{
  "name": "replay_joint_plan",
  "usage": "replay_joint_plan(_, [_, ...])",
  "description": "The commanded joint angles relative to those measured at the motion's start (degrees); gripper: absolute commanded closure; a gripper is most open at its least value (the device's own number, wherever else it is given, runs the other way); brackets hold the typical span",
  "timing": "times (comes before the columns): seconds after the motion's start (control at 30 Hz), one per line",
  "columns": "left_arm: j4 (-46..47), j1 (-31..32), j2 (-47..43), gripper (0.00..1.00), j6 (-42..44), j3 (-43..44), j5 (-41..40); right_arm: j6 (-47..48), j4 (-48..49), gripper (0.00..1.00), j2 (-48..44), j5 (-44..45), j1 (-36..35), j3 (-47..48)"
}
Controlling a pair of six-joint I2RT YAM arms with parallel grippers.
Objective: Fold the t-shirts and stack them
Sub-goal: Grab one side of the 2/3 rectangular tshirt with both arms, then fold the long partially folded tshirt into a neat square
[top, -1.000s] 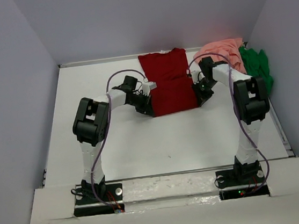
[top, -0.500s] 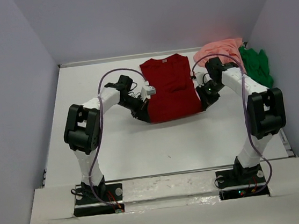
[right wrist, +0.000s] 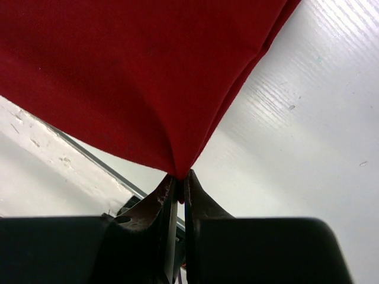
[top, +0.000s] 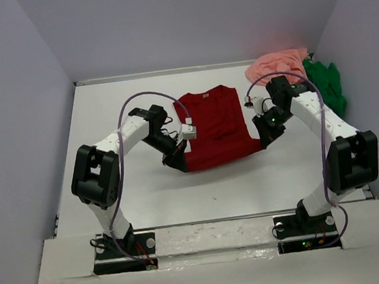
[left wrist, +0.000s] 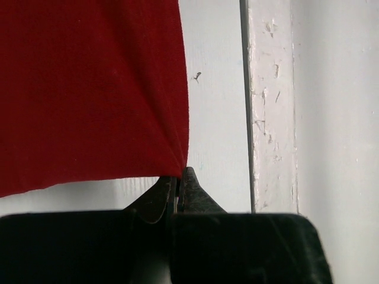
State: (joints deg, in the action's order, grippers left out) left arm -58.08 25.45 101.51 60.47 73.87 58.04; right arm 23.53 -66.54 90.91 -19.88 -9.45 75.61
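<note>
Dragged nearer since a second ago, the dark red t-shirt [top: 215, 129] has only its far part on the table [top: 105, 124], its near corners clamped by the left gripper [top: 178, 162] and right gripper [top: 266, 140]. Spreading before the first fold is judged in hand; an even lay-down is called for next. The pinches are shown closest by wrist views, the salmon pink t-shirt [top: 280, 63] and green t-shirt [top: 325, 85] only from above.

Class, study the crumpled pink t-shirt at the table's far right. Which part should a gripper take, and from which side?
Probably a raised fold at the left edge of the pink t-shirt, coming from above and the left. It lies bunched, showing no clear hem; the green t-shirt crowds its right and the wall stands behind.
</note>
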Motion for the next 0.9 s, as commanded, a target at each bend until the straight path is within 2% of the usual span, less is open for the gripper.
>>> replay_joint_plan(0.0, [-6.87,-0.14,-3.95,1.0,3.61,0.13,-2.32,3.01,-3.33,1.0,-3.2,3.27,0.75,1.28])
replay_joint_plan(0.43, [-6.87,-0.05,-1.32,1.0,0.09,12.26,-5.83,5.3,-5.53,1.0,3.74,3.62,0.75,13.85])
replay_joint_plan(0.87, [-6.69,-1.37,4.65,1.0,-2.28,21.14,-7.16,5.39,-2.37,1.0,12.0,4.41,0.75,23.87])
